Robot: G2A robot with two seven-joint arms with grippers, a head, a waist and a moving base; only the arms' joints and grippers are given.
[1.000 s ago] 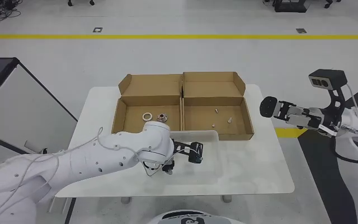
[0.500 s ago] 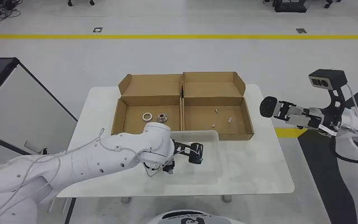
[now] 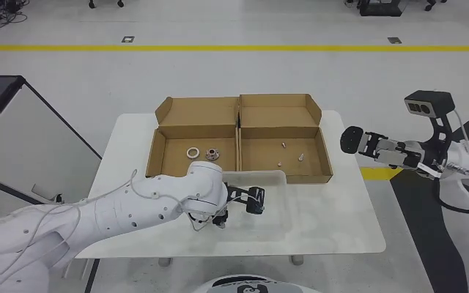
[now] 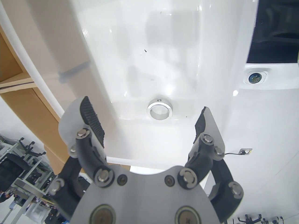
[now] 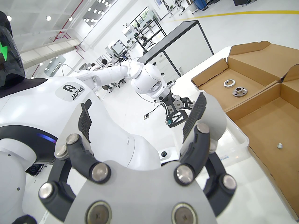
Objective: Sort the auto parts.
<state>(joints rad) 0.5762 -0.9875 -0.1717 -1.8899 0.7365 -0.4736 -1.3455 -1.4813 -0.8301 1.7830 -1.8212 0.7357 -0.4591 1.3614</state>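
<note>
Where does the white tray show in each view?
Top view: tray on the table in front of the boxes, under the left hand.
Left wrist view: tray just beyond the open left hand, a ring inside.
Right wrist view: tray rim between the boxes and the left hand.
Shared landmark: the cardboard boxes beside it.

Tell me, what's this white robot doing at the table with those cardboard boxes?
It is sorting metal auto parts. The left end effector, open, hangs over a white tray where one silver ring lies. A second ring and a flange lie in the left cardboard box, small fasteners in the right box. The right end effector, open and empty, is held by the table's right edge.
</note>
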